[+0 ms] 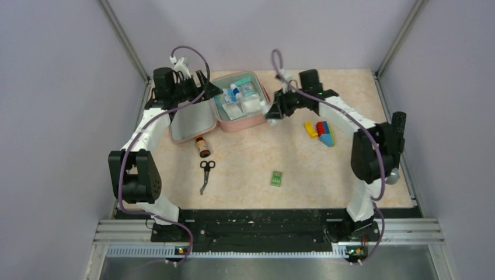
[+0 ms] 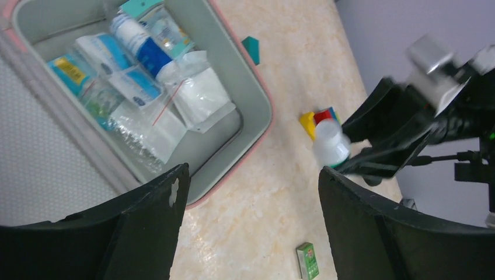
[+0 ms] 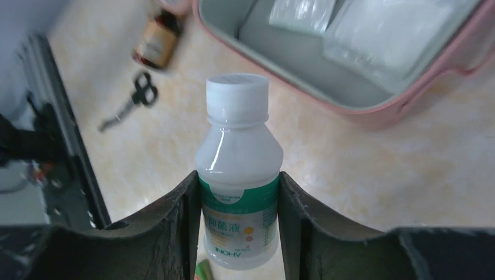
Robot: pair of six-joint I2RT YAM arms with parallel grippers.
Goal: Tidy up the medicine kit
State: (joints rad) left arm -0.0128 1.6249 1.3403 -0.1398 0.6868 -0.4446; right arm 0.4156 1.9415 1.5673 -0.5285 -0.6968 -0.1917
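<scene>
The beige table [image 1: 251, 175] stands between lilac walls [image 1: 52, 87], and the medicine kit [image 1: 242, 124] lies open on it. Over the kit's left edge our left gripper [image 2: 251, 175] hangs empty, with its jaws wide apart. Just right of the kit, our right gripper [image 3: 239, 184] clamps a white bottle [image 3: 238, 116] low on its label. We fear the smooth bottle may slip or tilt, or strike the kit's edge, because the packets [image 2: 198, 99] leave little room.

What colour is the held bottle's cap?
White. The bottle cap shows best in the right wrist view.

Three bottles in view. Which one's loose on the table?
The brown bottle, on its side by the medicine kit. The white bottle is gripped in the right pincer; the blue-labelled bottle lies inside the kit.
</scene>
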